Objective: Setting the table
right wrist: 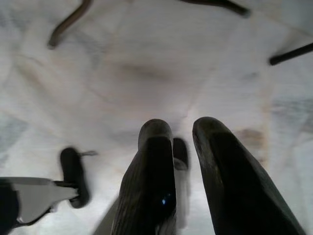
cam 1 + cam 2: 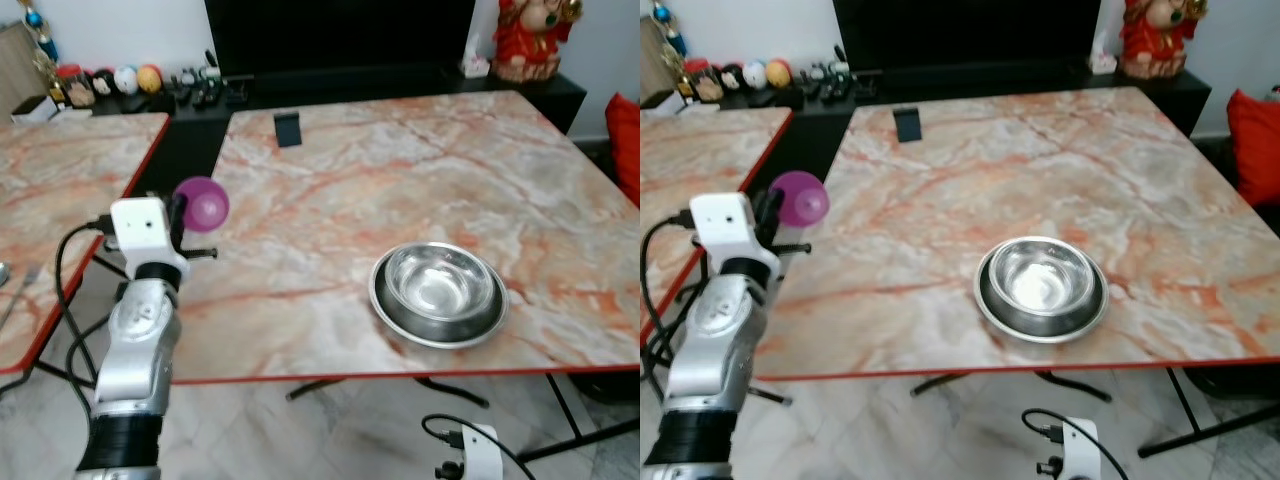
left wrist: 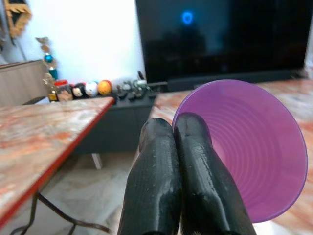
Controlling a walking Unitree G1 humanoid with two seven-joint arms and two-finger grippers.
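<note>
My left gripper (image 3: 173, 125) is shut on the rim of a purple plastic cup (image 2: 205, 203), which hangs tilted on its side in the air just over the left edge of the marble table (image 2: 330, 190). A steel bowl (image 2: 440, 283) rests in a shallow steel plate (image 2: 395, 315) near the table's front edge, well to the right of the cup. My right gripper (image 1: 182, 129) hangs low beneath the table's front edge, pointing at the floor, fingers slightly apart with nothing between them.
A small black object (image 2: 287, 128) stands at the table's far left. A second marble table (image 2: 60, 180) sits to the left across a narrow gap, with cutlery (image 2: 12, 292) on it. A dark TV cabinet (image 2: 340, 85), a red figurine (image 2: 535, 35) and a red cushion (image 2: 626, 140) lie beyond.
</note>
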